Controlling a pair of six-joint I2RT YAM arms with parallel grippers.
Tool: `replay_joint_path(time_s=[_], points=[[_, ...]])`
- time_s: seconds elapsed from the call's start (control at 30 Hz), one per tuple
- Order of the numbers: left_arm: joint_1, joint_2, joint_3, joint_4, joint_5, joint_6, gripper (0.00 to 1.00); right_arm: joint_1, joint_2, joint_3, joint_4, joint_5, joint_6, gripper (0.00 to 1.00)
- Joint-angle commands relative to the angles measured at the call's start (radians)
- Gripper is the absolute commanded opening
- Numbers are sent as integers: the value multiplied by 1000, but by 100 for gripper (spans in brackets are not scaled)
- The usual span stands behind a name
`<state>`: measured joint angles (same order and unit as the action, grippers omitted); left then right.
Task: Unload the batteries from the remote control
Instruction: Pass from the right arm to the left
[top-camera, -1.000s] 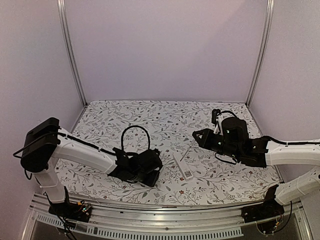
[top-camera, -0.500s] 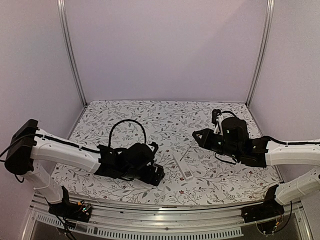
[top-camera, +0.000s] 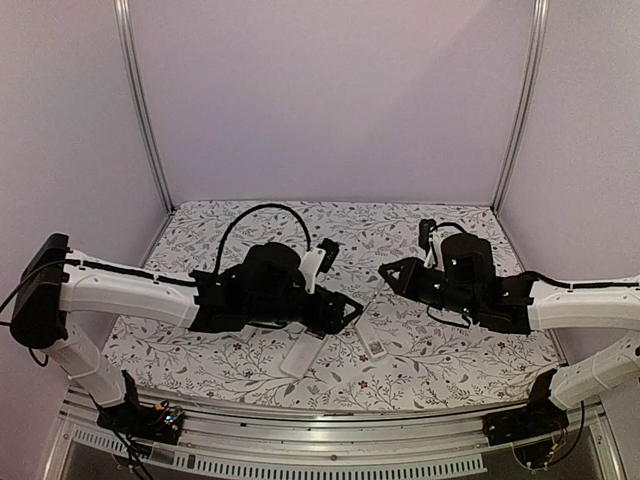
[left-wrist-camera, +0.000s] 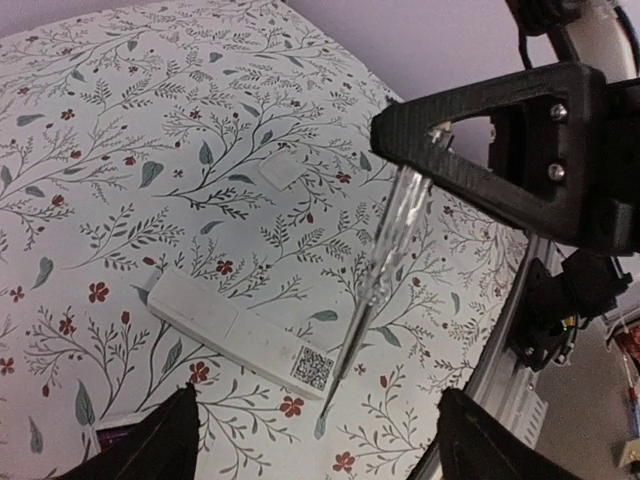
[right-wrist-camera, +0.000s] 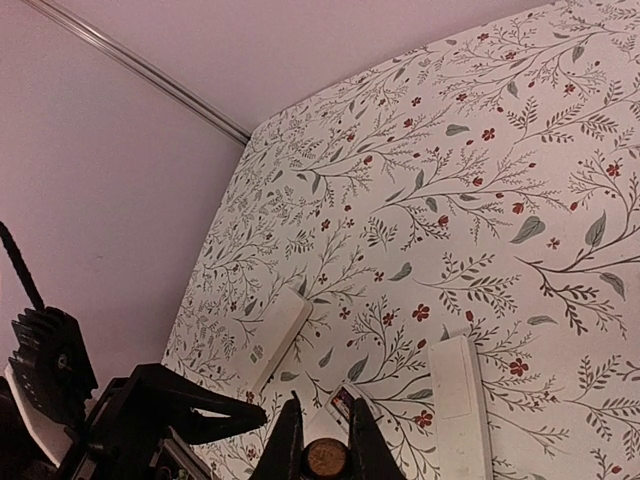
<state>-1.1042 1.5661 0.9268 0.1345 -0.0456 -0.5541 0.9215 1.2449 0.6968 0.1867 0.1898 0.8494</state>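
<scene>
Three white remote-like boxes lie on the flowered cloth. One with a QR label is in the middle, another lies nearer the front. My left gripper hovers open over the labelled remote's far end, nothing between its fingers. My right gripper is shut on a clear pen-like tool. The tool's tip hangs in the air by my left gripper's open fingers. No batteries show in any view.
A small flat white rectangle lies on the cloth beyond the labelled remote. The metal front rail runs close by on the near side. Purple walls close off the back and both sides of the table.
My left arm swung from the near left to the middle and its jaws opened, uncovering a white remote lying at the front. The right arm and tool barely moved.
</scene>
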Motion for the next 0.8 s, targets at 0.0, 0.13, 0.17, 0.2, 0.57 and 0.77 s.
replay_joint_path(time_s=[0.0,0.13,0.17,0.2,0.57,0.77], points=[[17,69,54,68,86,45,77,-4,21,26,19,-24,9,0],[24,97,66,60,95,48,65,-4,22,26,23,-27,8,0],[26,103,68,57,96,48,63,-4,21,26,25,-28,8,0],[26,108,70,55,94,46,62,-4,21,26,25,-29,9,0],[31,162,93,50,103,38,41,-4,24,24,36,-37,14,0],[31,171,92,66,129,43,27,-4,24,22,37,-35,18,0]])
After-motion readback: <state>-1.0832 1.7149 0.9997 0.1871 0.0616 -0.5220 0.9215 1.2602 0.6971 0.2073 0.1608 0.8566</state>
